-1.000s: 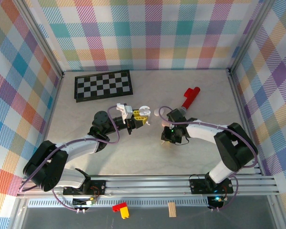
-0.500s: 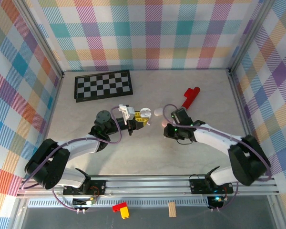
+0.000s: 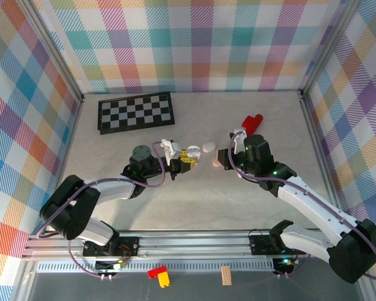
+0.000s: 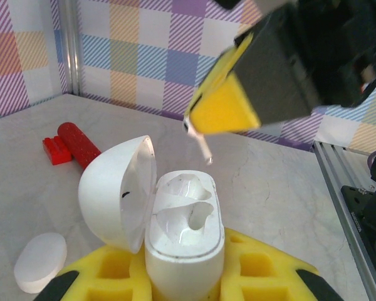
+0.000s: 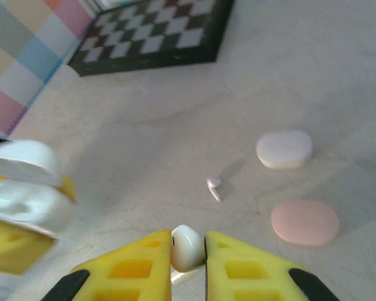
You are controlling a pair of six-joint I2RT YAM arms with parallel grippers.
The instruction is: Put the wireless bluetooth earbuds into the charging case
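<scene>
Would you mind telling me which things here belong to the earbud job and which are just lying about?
Job: open charging case in the left gripper; earbud in the right gripper; loose earbud on the table.
Lying about: chessboard; red block; white pebble; pink pebble.

Inventory by kind.

Earbuds: 2 units. These are the held earbud [image 5: 188, 248] and the loose earbud [image 5: 214, 187] on the table surface.

Charging cases: 1 unit, the open white case. Pebbles: 2 units. White: 1, the white pebble. Pink: 1, the pink pebble [image 5: 304, 222].

Sockets [image 4: 187, 188] inside the open white case: 2.

Chessboard [image 3: 136, 111]: 1 unit.

Red parts: 2 units, comprising 1 red cylinder [image 4: 78, 144] and 1 red brick [image 4: 55, 149].

Blocks on the front ledge below the rails: 2 units, comprising 1 red-and-yellow block [image 3: 158, 274] and 1 wooden block [image 3: 225, 274].
</scene>
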